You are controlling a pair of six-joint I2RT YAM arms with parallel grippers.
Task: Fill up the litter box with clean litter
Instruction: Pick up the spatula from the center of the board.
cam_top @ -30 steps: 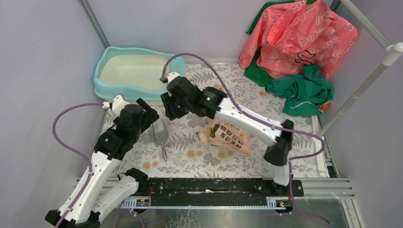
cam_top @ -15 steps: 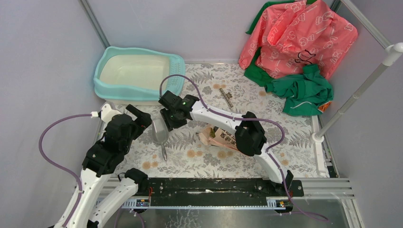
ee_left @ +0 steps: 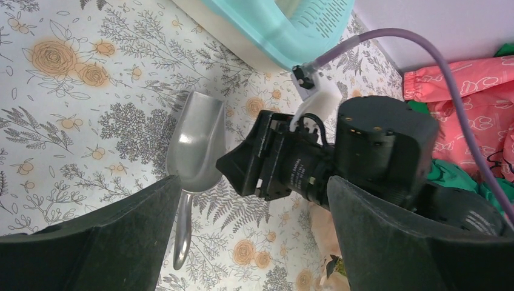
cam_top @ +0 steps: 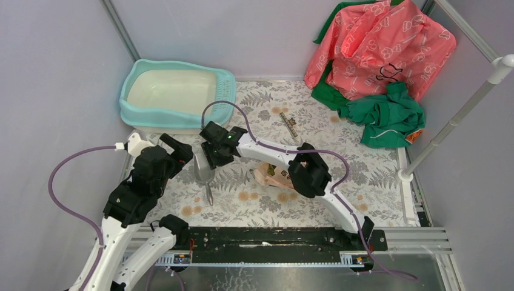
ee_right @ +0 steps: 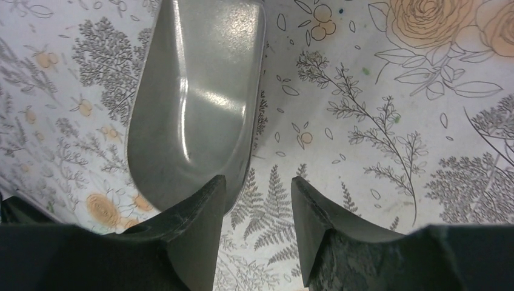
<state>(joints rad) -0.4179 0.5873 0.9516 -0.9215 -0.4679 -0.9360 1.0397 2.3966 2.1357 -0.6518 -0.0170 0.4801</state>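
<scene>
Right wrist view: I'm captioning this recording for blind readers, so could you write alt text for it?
An empty grey metal scoop lies hollow side up on a floral-printed table cover, filling the upper left. The two dark fingers of the right gripper rise from the bottom edge, parted and holding nothing, close to the scoop's rim.

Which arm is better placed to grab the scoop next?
Right, probably. The right gripper hangs open directly at the scoop, with the bowl's rim beside one finger in its wrist view. The left gripper, also open, sits farther off to the side.
</scene>
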